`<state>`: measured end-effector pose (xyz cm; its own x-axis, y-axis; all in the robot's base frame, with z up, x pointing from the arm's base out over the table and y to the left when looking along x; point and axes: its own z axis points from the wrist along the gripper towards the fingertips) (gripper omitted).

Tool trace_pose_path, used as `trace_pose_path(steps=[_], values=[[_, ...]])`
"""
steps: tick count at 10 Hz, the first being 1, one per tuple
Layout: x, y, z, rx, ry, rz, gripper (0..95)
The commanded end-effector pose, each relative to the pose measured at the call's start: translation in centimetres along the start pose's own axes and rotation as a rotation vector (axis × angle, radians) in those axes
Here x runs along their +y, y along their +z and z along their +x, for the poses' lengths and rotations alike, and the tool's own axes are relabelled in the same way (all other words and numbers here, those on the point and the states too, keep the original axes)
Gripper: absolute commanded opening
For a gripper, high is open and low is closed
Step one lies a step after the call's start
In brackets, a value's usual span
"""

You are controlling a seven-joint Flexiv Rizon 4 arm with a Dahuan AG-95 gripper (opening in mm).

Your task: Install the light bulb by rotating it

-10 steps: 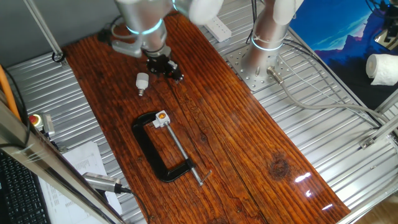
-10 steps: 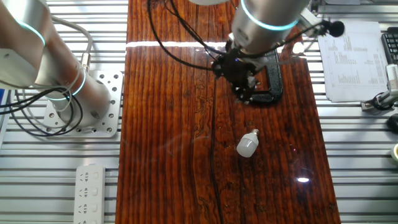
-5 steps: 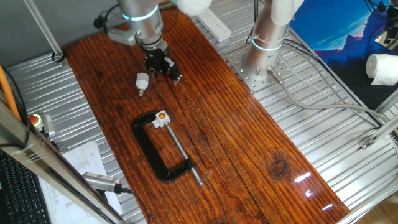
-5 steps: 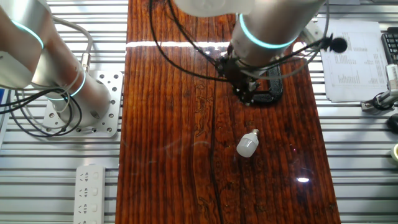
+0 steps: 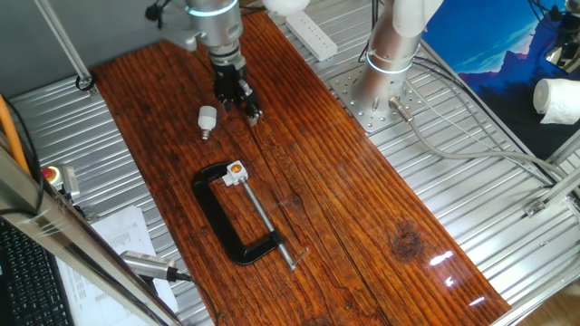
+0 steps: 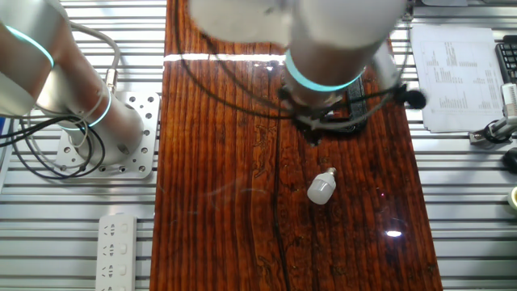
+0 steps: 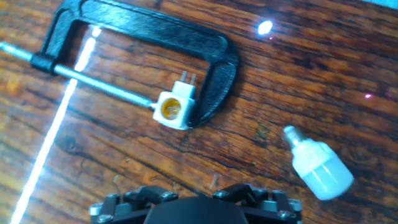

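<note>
The light bulb (image 5: 207, 119) (image 6: 321, 188) (image 7: 317, 165) lies on its side on the wooden board, white with a short silvery base. My gripper (image 5: 243, 98) (image 6: 314, 132) (image 7: 196, 194) hovers above the board just right of the bulb in one fixed view, open, with nothing between its fingers. A small white socket block (image 5: 235, 172) (image 7: 173, 109) with an orange centre is held in a black C-clamp (image 5: 225, 220) (image 7: 155, 34). In the hand view the socket is ahead at centre and the bulb lies at the lower right. The arm hides the socket in the other fixed view.
The board rests on a ribbed metal table. A second arm's base (image 5: 388, 63) (image 6: 77, 109) stands beside it. A power strip (image 5: 313, 36) (image 6: 119, 242), a white roll (image 5: 555, 100), printed paper (image 6: 456, 77) and a red button (image 5: 52, 174) lie around the edges.
The arm has swung and its wrist has turned, but the gripper has stayed nearly in place. The bulb, socket and clamp have stayed put.
</note>
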<state>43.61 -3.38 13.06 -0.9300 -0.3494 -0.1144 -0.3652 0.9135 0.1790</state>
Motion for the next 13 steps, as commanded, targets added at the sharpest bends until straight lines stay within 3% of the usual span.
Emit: trace_pose_path(steps=[1,3,6,8,10,12,13], values=[[-0.5,0.4,0.1,0.031,-0.156,0.002,95.0],[-0.5,0.4,0.0,0.027,-0.069,-0.004,95.0],[-0.5,0.4,0.0,0.077,0.021,0.007,95.0],[-0.7,0.3,0.1,0.105,-0.024,0.002,95.0],[-3.2,-0.7,-0.1,0.124,-0.109,0.012,95.0],[-4.8,-1.3,-0.1,0.111,-0.106,0.016,95.0],[-6.3,-1.1,0.3,0.076,-0.14,0.014,95.0]])
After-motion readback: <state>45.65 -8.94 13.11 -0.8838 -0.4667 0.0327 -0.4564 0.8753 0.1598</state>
